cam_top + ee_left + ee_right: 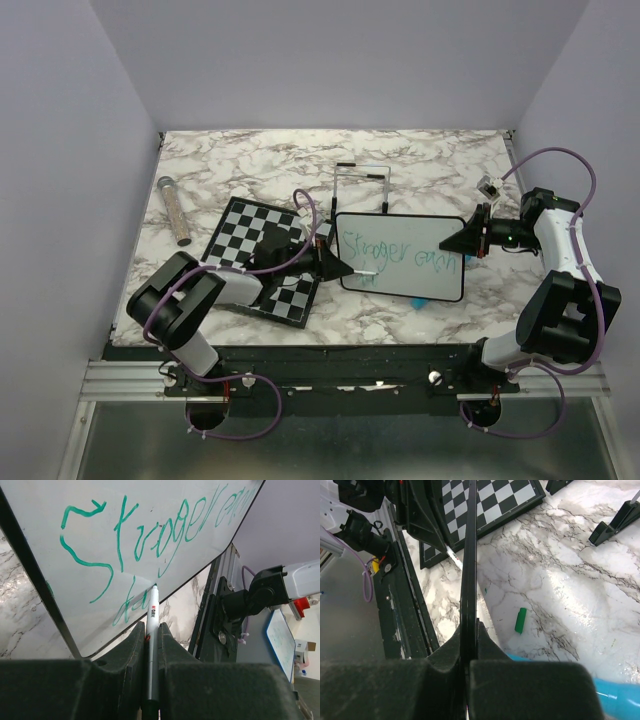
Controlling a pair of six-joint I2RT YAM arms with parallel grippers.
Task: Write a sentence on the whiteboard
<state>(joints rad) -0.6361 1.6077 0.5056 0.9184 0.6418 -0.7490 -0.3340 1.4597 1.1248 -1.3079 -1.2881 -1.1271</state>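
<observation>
The whiteboard [415,268] with its thin black frame sits mid-table, tilted up off the marble. Teal-green lettering [400,250] runs across its top, with the start of a second line [127,602] below it. My left gripper [345,268] is shut on a grey marker [151,645], whose tip touches the board at the second line. My right gripper [452,240] is shut on the whiteboard's right edge [468,570], seen edge-on in the right wrist view.
A chessboard [250,232] lies under my left arm. A wire stand [360,185] is behind the whiteboard. A clear tube [175,210] lies far left. A green marker cap [520,620] lies under the board, beside a blue object [610,695].
</observation>
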